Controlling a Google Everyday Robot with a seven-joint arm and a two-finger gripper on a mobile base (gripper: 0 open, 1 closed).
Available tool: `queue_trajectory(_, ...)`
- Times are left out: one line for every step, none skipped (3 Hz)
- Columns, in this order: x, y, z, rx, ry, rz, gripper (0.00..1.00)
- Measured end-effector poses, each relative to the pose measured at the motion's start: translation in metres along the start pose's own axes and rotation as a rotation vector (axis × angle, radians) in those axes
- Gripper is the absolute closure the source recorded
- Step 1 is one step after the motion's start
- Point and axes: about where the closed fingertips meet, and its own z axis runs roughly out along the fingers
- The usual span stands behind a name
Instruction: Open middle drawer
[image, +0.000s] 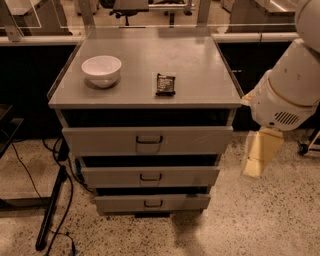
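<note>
The grey cabinet (145, 100) has three drawers stacked in its front. The middle drawer (115, 177) is a low, wide grey panel with a small dark protruding handle (150, 177) at its centre. Its front stands slightly forward of the cabinet, stepped back from the top drawer. My gripper (257, 159) is the cream-coloured piece hanging below the white arm (290, 90). It is to the right of the cabinet, a little higher than the cabinet top, apart from it and pointing down at the floor.
A white bowl (101, 69) and a dark snack bar (165, 83) lie on the cabinet top. The taller top drawer (100, 140) and the bottom drawer (120, 204) flank the middle one. Black cables and a stand (54, 200) lie on the speckled floor at the left.
</note>
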Motion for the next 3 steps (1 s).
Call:
queue_trajectory(0.004,0.010,0.024,-0.022,-0.025,0.006,0.00)
queue_trajectory(-0.009,0.022,0.068,-0.074,-0.063,-0.004,0.00)
queue_trajectory(-0.027,0.030,0.106,-0.129,-0.100,-0.019,0.00)
